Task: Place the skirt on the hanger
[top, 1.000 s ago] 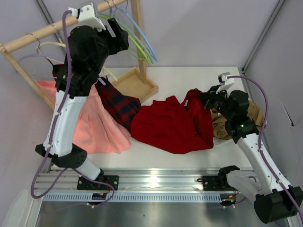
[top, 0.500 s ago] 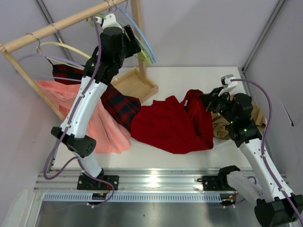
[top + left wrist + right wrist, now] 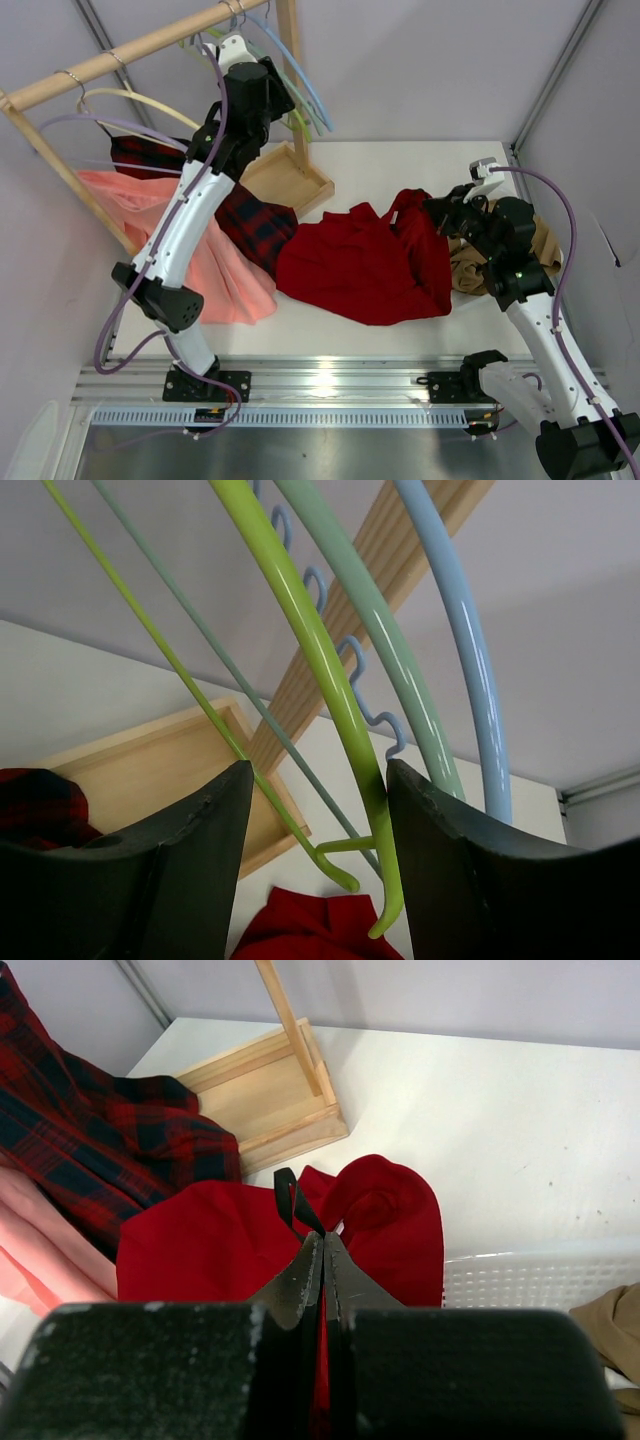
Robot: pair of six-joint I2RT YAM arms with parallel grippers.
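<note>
The deep-red skirt lies bunched on the white table, right of centre. My right gripper is shut on its upper edge. In the right wrist view red fabric is pinched between the closed jaws, and a black ribbon loop sticks out past the tips. The lime hanger hangs on the wooden rail at the back. My left gripper is raised to it. In the left wrist view the hanger's curved arm passes between the open jaws, close against the right finger.
A pale green hanger and a light-blue hanger hang right beside the lime one. A plaid skirt and a salmon skirt hang on the left. The rack's wooden base sits behind the skirt. A white basket with tan cloth stands at the right.
My left arm has moved down and across to the hangers, and its jaws have narrowed around the lime hanger. The right arm and the skirt have barely moved.
</note>
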